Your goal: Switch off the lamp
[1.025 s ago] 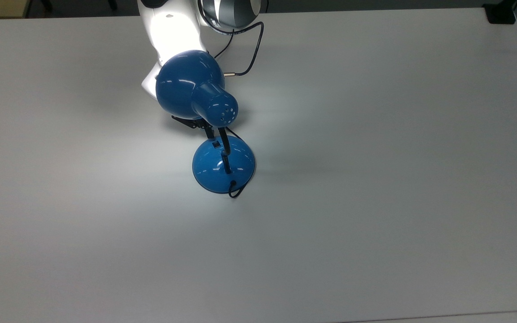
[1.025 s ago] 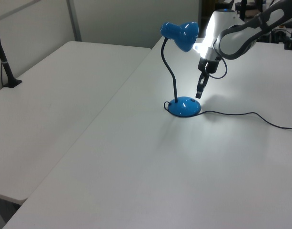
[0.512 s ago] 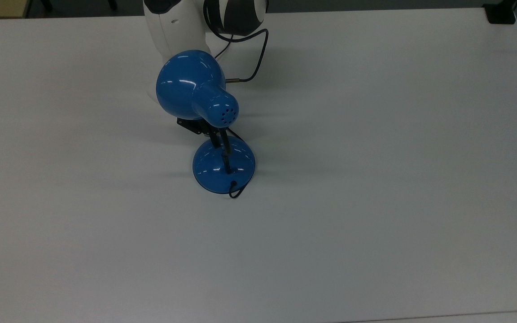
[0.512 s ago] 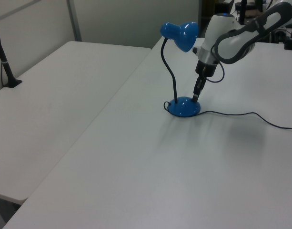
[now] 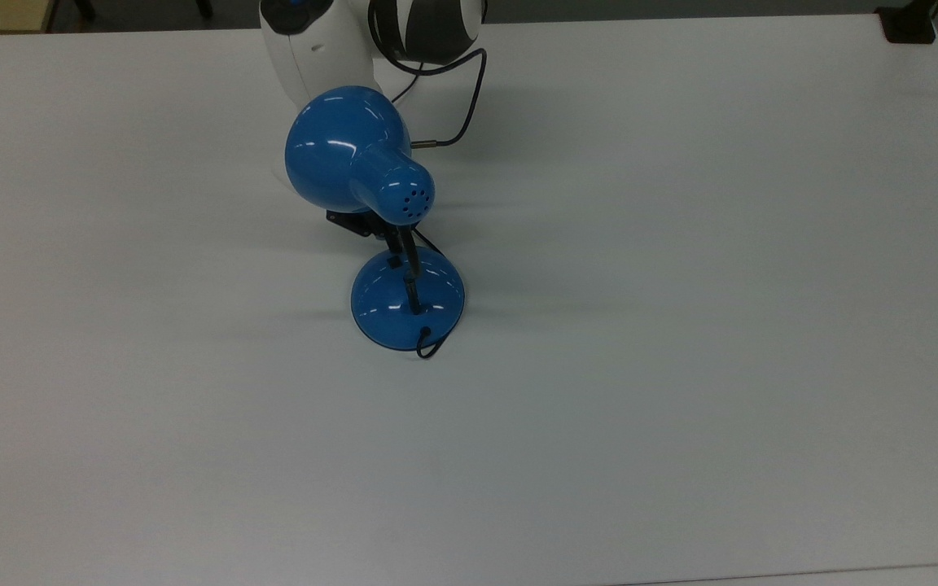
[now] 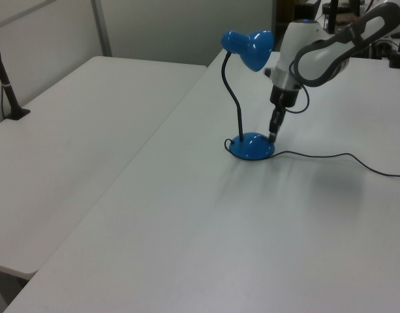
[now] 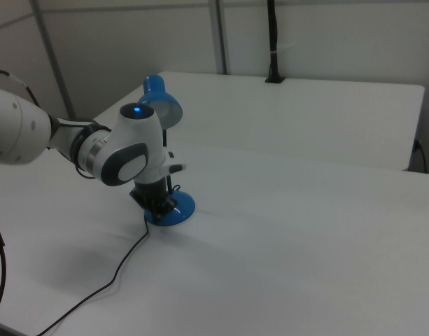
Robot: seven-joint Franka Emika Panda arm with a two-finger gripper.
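Note:
The lamp is unlit. Its glossy blue shade (image 5: 347,155) leans on a thin black neck (image 6: 237,104) over the domed blue base (image 5: 408,303) in the middle of the white table. In the left view, the shade (image 6: 248,49) is level with my white forearm. My gripper (image 6: 273,135) points down, with its black tip at the right edge of the base (image 6: 252,147), near the small dark switch (image 5: 394,262). In the top view the shade hides most of the gripper. In the right view, the gripper (image 7: 158,204) is against the base (image 7: 178,209).
The lamp's black cord (image 6: 343,156) trails from the base across the table toward the left view's right, and a small loop of it (image 5: 427,347) lies by the base. A black post (image 6: 7,91) is clamped to the neighbouring table (image 6: 76,117).
One second ago the lamp lit the table and my arm; that glow is gone. My gripper came down to the base, and its tip now sits slightly lower in the left view.

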